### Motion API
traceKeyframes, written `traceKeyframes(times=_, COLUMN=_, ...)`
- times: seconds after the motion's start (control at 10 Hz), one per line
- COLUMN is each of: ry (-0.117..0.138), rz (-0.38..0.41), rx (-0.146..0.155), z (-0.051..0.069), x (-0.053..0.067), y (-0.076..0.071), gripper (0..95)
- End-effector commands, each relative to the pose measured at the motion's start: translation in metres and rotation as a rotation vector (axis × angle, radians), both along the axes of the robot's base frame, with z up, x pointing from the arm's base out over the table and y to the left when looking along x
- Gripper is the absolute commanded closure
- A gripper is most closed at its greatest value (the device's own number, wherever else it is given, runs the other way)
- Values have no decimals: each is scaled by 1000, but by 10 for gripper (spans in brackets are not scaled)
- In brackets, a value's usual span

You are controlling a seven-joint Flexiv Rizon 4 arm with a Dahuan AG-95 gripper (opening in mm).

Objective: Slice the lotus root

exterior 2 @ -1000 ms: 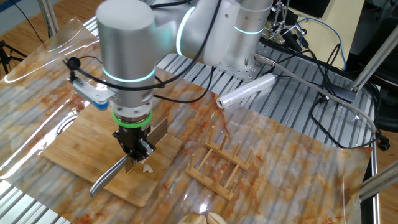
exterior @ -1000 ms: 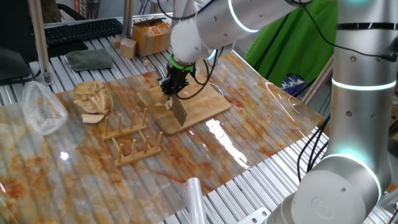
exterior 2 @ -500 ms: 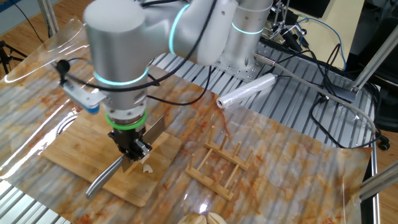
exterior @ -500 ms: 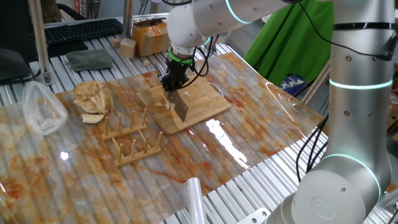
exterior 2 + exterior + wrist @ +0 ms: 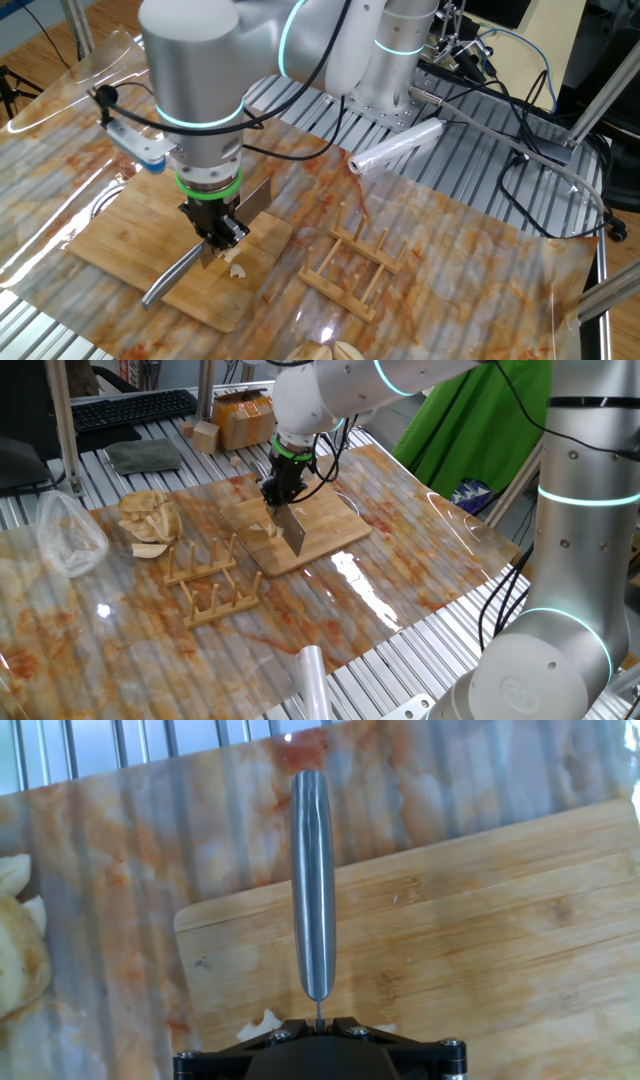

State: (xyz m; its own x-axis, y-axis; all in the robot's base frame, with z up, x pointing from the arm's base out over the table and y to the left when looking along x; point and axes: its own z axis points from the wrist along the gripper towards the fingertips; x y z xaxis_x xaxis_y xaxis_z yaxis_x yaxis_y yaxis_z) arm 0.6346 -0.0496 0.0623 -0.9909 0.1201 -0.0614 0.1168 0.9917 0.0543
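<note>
My gripper point(image 5: 277, 495) point(image 5: 216, 236) point(image 5: 318, 1020) is shut on a steel knife, held blade-down over the bamboo board point(image 5: 335, 522) point(image 5: 105, 240) point(image 5: 500, 920). The knife's blade point(image 5: 291, 533) stands on edge near the board's front side. Its round handle point(image 5: 168, 282) point(image 5: 312, 880) sticks out past the board's edge. Small pale bits of lotus root point(image 5: 262, 530) point(image 5: 236, 268) point(image 5: 262, 1023) lie on the board right beside the blade, just under the fingers.
A wooden peg rack point(image 5: 205, 578) point(image 5: 350, 265) stands beside the board. A heap of tan slices point(image 5: 148, 520) point(image 5: 15, 950) and a clear plastic bag point(image 5: 65, 535) lie to the left. A film roll point(image 5: 310, 675) point(image 5: 395, 148), a wooden cube point(image 5: 206, 433) and a cardboard box point(image 5: 243, 415) are further off.
The hand with the knife has shifted a little across the board and risen slightly. The grip stays shut and the pale bits have not moved.
</note>
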Motion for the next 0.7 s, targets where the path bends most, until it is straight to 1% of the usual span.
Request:
traceKeyframes(times=0.1, ry=4, rz=1, rx=-2, z=5, x=-2, y=-3, gripper=950)
traceKeyframes(times=0.3, ry=4, rz=6, rx=-5, z=7, x=-2, y=-5, gripper=950)
traceKeyframes(times=0.5, ry=2, rz=13, rx=-15, z=7, x=-2, y=-6, gripper=950)
traceKeyframes(times=0.7, ry=-3, rz=20, rx=-15, z=6, x=-1, y=-9, gripper=950)
